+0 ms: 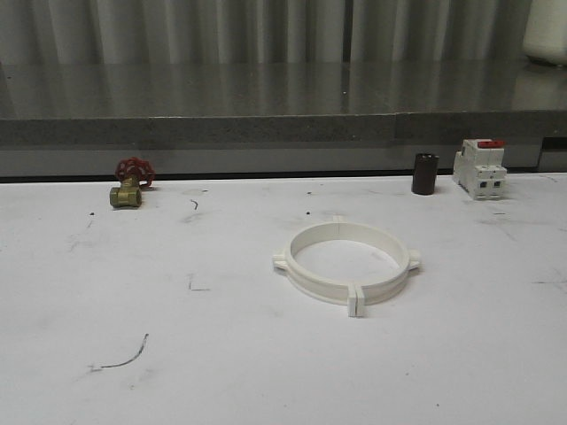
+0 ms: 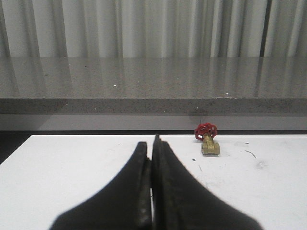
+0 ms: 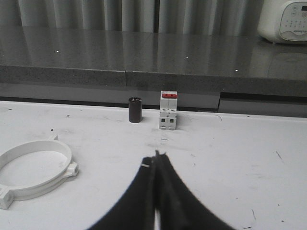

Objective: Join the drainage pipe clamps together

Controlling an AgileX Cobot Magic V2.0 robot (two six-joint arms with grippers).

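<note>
White drainage pipe clamps (image 1: pixel 346 263) form 1 ring, edge-cropped at right wrist; both grippers (image 2: pixel 152 143) (image 3: pixel 157 155) pressed together.

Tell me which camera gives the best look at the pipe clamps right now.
Front view: the pipe clamps lie whole as one flat ring mid-table, end tabs and side lugs visible. The right wrist view catches only part of the ring, cut off at the frame edge. The left wrist view faces the brass valve instead.
</note>
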